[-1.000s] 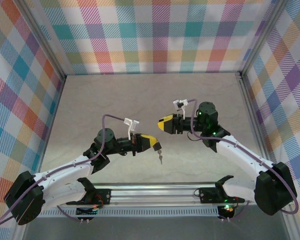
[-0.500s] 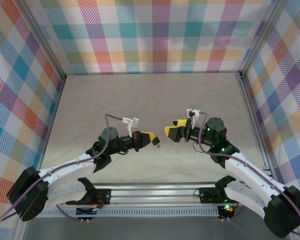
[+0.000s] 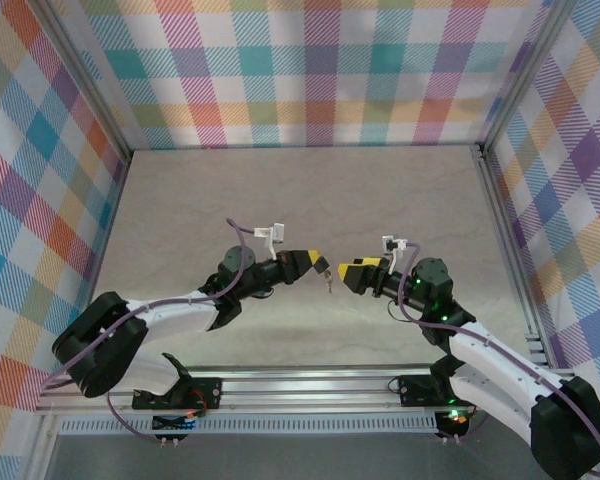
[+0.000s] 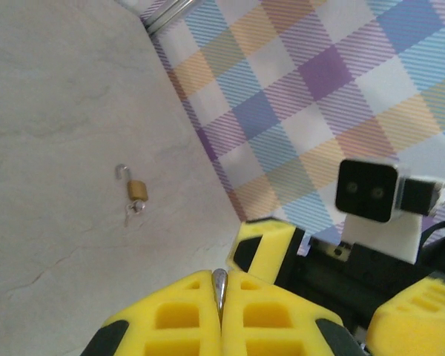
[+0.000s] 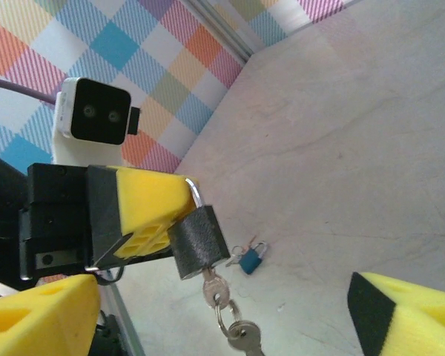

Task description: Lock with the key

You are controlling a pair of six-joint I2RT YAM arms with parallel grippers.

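Note:
The lock [image 5: 199, 241], a small dark padlock, hangs in the air by its thin shackle [image 4: 219, 285]. My left gripper [image 3: 317, 262] is shut on that shackle, its yellow fingers [image 5: 144, 208] pressed together. A silver key [image 5: 216, 285] sits in the lock's underside, with a ring and a second key [image 5: 242, 339] dangling below. From above, the lock [image 3: 326, 273] hangs between the two grippers. My right gripper [image 3: 347, 272] faces it from the right, open, its fingers [image 5: 408, 319] wide on either side of the key and touching nothing.
A small teal padlock [image 5: 250, 259] with keys lies on the table beneath the hanging lock. A brass padlock [image 4: 136, 189] with its shackle open lies farther off on the pale tabletop [image 3: 280, 190]. Plaid walls enclose the table.
My left gripper has brought the lock down and forward. My right gripper has come down and forward to face it, jaws wider apart than a second ago.

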